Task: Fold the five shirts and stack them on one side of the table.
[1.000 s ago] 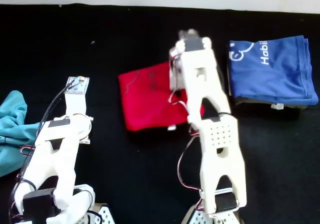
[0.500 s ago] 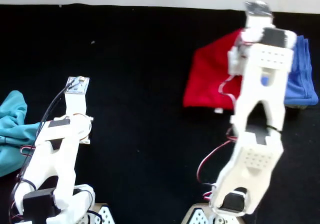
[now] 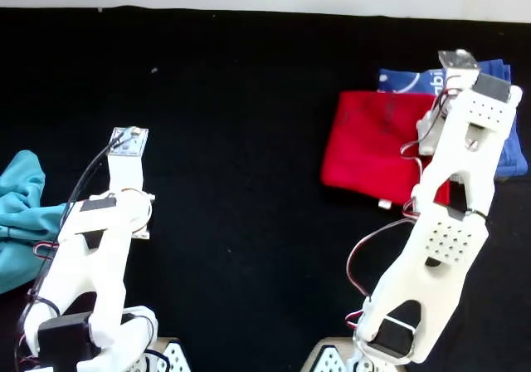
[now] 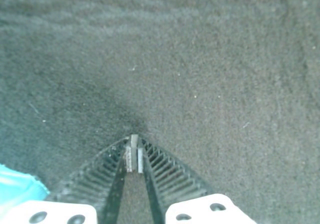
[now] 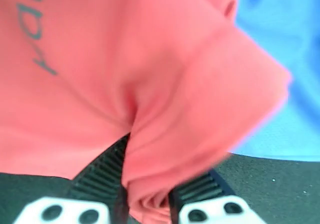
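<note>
Red shirt (image 3: pixel 369 144): pinched by right gripper (image 5: pixel 145 184), lying partly over folded blue shirt (image 3: pixel 514 152).
Left gripper (image 4: pixel 132 156): fingers together above black table (image 3: pixel 249 73).
Teal shirt (image 3: pixel 21 214): crumpled at the left edge.

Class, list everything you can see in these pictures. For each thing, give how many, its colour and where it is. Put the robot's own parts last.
red shirt: 1, red, folded, far right of the table, lying partly over the blue shirt
blue shirt: 1, blue, folded, far right, partly under the red shirt
teal shirt: 1, teal, crumpled, at the table's left edge
table: 1, black surface
left arm: 1, white, near edge, beside the teal shirt
right arm: 1, white, near edge, stretched towards the red shirt
left end effector: 1, dark fingers, shut on nothing, over bare table
right end effector: 1, dark fingers, shut on the red shirt
</note>
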`<state>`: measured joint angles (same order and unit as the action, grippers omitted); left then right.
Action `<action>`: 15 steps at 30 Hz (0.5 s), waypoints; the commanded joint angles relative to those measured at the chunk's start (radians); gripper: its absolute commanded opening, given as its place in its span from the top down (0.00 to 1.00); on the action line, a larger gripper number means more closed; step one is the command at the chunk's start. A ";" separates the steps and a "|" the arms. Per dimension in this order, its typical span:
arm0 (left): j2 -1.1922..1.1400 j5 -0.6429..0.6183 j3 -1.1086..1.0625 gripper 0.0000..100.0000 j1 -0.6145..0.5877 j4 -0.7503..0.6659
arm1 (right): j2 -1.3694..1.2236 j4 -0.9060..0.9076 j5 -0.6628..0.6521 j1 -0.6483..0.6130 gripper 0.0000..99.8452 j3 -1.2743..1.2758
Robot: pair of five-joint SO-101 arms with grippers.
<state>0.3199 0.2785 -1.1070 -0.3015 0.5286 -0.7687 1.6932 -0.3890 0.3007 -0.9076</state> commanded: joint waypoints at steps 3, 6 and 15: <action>0.005 0.006 -0.002 0.99 0.012 -0.029 | 0.067 0.073 -0.012 -0.042 0.99 -0.278; 0.005 0.006 -0.002 0.99 0.012 -0.029 | 0.143 0.073 -0.012 -0.081 0.99 -0.265; 0.005 0.006 -0.002 0.99 0.012 -0.029 | 0.412 0.073 -0.012 -0.237 0.99 -0.079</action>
<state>0.3199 0.2785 -1.1070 -0.3015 0.5286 -0.4925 1.7530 -0.3890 0.1135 -1.0088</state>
